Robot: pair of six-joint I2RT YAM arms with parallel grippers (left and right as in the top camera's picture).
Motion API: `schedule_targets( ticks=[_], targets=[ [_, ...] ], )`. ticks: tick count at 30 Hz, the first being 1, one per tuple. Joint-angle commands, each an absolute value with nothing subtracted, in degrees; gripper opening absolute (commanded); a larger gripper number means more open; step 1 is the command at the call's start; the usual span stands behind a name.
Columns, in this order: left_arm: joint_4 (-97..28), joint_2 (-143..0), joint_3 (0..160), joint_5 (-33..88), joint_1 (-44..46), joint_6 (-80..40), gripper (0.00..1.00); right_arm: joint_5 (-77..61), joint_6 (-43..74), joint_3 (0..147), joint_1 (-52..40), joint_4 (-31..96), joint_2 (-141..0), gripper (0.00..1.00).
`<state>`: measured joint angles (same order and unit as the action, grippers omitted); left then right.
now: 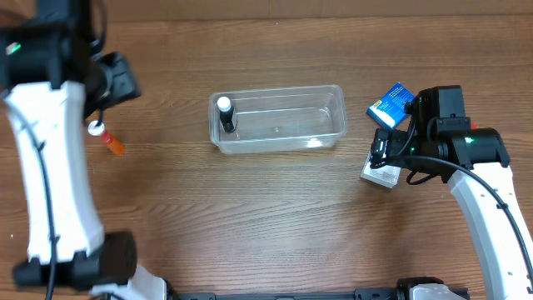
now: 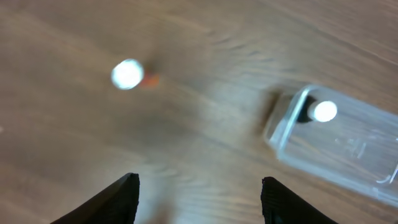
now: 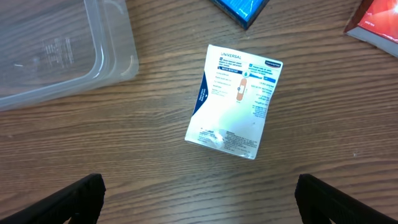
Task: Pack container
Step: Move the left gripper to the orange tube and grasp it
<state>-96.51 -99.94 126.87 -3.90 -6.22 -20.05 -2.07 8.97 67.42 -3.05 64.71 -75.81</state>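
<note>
Overhead: tub (image 1: 287, 121) sits mid-table, a bottle (image 1: 226, 117) inside. Left gripper (image 2: 199, 194) and right gripper (image 3: 199, 200) both gape wide, empty. Tub looks light, thin, slick; its rim offers the best hold, and a nudge may slide it.

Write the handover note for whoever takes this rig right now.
Left claw: open and empty, above the table between the orange bottle and the container.
Right claw: open and empty, above the white box, not touching it.
Done: one black bottle with a white cap stands inside the container at its left end.
Left: the orange bottle stands on the table left of the container. The white box, blue packet and red packet lie to its right. None of these is packed.
</note>
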Motion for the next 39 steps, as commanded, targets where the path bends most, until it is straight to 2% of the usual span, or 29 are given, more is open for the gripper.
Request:
schedule_targets(
  ticks=[1,3,10,24,36,39],
  targets=[
    [-96.7,-92.7,118.1,-8.4,-11.0,-23.1,0.85,-1.4,9.0,69.0,-3.2,64.8,-75.7,1.0],
    [-95.0,-90.8,113.4,-9.4,-14.2,-23.0,1.0,-1.4,9.0,69.0,-3.2,64.9,-75.7,1.0],
    [-85.2,-96.8,103.9,-2.2,-22.0,-18.1,1.0,-1.4,9.0,69.0,-3.2,65.1,-75.7,1.0],
    [-79.4,-118.2,103.9,-0.4,-21.9,-17.8,1.0,-1.4,9.0,69.0,-3.2,65.1,-75.7,1.0],
    [-72.3,-121.5,104.0,-0.6,-21.3,-15.2,0.93,-1.4,9.0,69.0,-3.2,65.5,-75.7,1.0],
    [-71.5,-121.5,104.0,-0.6,-20.9,-15.2,0.83,-1.4,9.0,69.0,-3.2,65.5,-75.7,1.0]
  ],
)
